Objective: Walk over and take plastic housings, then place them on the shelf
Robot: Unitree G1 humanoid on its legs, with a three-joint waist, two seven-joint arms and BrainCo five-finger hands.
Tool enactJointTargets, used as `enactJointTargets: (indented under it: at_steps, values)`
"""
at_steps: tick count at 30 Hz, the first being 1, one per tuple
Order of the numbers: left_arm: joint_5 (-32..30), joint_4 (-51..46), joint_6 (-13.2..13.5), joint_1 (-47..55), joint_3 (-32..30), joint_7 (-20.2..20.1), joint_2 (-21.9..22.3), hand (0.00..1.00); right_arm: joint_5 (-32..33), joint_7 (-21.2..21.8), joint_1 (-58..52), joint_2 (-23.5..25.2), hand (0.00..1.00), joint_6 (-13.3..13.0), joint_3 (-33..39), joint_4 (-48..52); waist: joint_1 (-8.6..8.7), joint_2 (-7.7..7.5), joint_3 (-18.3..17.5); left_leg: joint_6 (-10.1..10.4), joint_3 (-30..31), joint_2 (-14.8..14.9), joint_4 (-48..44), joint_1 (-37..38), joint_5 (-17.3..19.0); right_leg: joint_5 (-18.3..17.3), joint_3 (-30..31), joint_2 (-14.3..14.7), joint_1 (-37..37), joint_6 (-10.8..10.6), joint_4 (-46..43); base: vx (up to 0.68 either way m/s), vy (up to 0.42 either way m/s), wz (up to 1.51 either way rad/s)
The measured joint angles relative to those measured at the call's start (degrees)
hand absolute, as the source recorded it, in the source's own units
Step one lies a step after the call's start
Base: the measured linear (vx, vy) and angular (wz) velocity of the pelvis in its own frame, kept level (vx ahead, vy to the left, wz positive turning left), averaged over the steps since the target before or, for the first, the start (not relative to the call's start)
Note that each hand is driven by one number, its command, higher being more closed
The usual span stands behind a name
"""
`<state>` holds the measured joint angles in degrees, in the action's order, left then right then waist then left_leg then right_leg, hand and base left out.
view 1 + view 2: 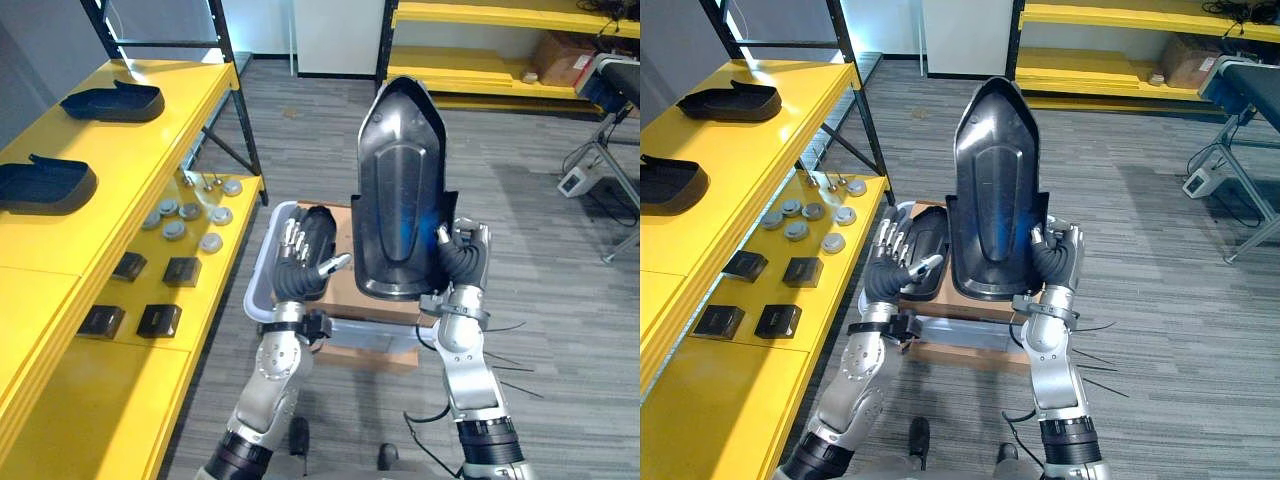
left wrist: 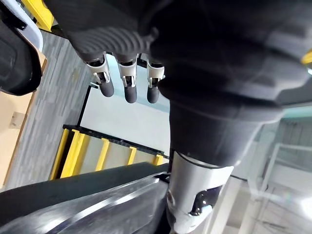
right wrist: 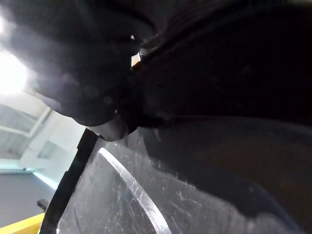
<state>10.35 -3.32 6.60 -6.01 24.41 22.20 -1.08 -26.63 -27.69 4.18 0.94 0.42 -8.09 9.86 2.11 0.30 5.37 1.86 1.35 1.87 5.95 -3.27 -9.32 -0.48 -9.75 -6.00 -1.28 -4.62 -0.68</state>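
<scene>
One plastic housing [image 1: 400, 180] in hand, inspector? Left eye view first.

Confirmed. It stands upright, with a grey bin [image 1: 258, 270] showing below it. The right hand [image 1: 465, 255] is clenched round its lower right edge. The left hand [image 1: 300, 255] sits just beside its lower left edge. On the yellow shelf [image 1: 60, 250] at the robot's left lie a far shelved housing [image 1: 112, 101] and a near shelved housing [image 1: 40, 185].

Right eye view?

Same arrangement. Grey discs [image 1: 796, 231] noted on the shelf's lower tier.

Left wrist view?

Fingers [image 2: 129, 90] straight, released, grasping nothing. Glossy housing surface lies past them.

Right wrist view?

Dark scratched housing surface close against the hand. The grip cannot be read there.
</scene>
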Motion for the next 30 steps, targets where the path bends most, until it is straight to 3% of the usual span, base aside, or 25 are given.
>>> enactJointTargets:
  at_steps: [5,6,12,13,18,22,30]
  values:
    - [-2.1,2.92,-1.27,-0.99,1.23,2.36,0.35,0.0,0.33,-0.08,-0.21,-0.08,1.0,-0.04,-3.34,0.29,0.19,0.0,-0.24,0.25,-0.41,0.06,0.0,0.16,0.17,0.62,0.39,0.09,-0.37,0.0,0.89,-0.01,-0.005,-0.03]
    - [-2.09,3.91,-1.36,-1.6,1.67,3.07,0.32,1.0,0.78,-0.18,-0.41,-0.18,1.0,-0.04,-3.52,0.29,0.14,0.0,-0.52,0.25,-0.47,0.05,0.0,0.16,0.18,0.68,0.43,0.08,-0.37,-0.04,0.93,0.0,0.0,0.0]
    - [-1.75,5.07,-1.35,-1.93,2.74,3.67,0.06,1.0,2.57,-0.15,-1.39,-1.25,1.0,-0.04,-4.65,0.26,0.19,-0.03,-3.11,0.04,-0.66,0.09,0.0,0.23,0.03,0.68,0.61,0.11,-0.31,-0.04,1.03,0.0,0.0,0.0]
    - [-1.3,5.07,-1.34,-1.93,2.86,3.65,-0.07,1.0,2.71,-0.14,-1.41,-1.61,0.0,-0.04,-4.94,0.23,0.2,-0.05,-3.3,0.04,-0.66,0.1,0.0,0.24,0.03,0.68,0.61,0.12,-0.31,-0.04,1.03,0.0,0.0,0.0]
    - [1.57,5.15,-1.32,-1.96,2.51,3.62,-0.6,1.0,7.12,0.81,-1.64,-3.63,0.0,-1.31,-7.52,0.05,0.26,-0.09,-3.73,0.29,-0.89,0.12,0.01,0.57,0.21,0.68,0.83,0.1,-0.4,-0.02,1.06,-0.01,-0.004,-0.01]
    - [2.49,5.15,-1.38,-1.96,0.87,3.52,-2.72,1.0,13.42,5.23,-2.13,-4.99,0.0,-4.74,-9.34,-0.05,0.2,-0.21,-4.06,0.31,-0.94,0.08,0.01,0.58,0.22,0.72,0.88,0.06,-0.43,0.09,1.11,0.0,0.0,0.0]
    - [0.26,4.69,-1.38,-0.49,-2.27,1.69,-2.61,1.0,21.15,11.7,-2.12,-8.86,0.0,-7.76,-8.0,-0.18,0.09,-0.84,-4.46,0.31,-0.91,0.09,0.03,0.68,0.23,0.71,1.02,0.08,-0.48,0.09,1.02,0.0,0.0,0.0]
